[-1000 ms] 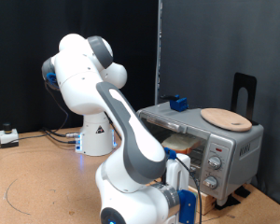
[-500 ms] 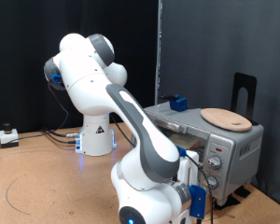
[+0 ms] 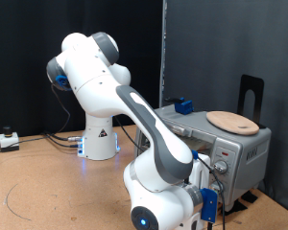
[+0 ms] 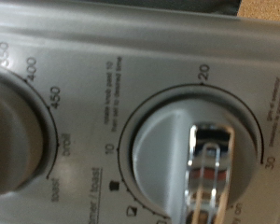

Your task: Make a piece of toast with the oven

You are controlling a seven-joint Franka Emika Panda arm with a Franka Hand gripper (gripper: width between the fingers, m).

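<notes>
The white arm's end effector [image 3: 213, 172] met the knob panel of the boxy silver toaster oven [image 3: 242, 149]; its opening could not be told. Directly before it sat a round grey timer knob [image 4: 191, 154] with a chrome grip.

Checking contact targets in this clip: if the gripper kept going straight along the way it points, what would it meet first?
Most likely the timer knob on the oven: the wrist view is filled by that dial and its chrome handle. In the exterior view the gripper sits at the knob panel. Whether it already touches cannot be told.
</notes>
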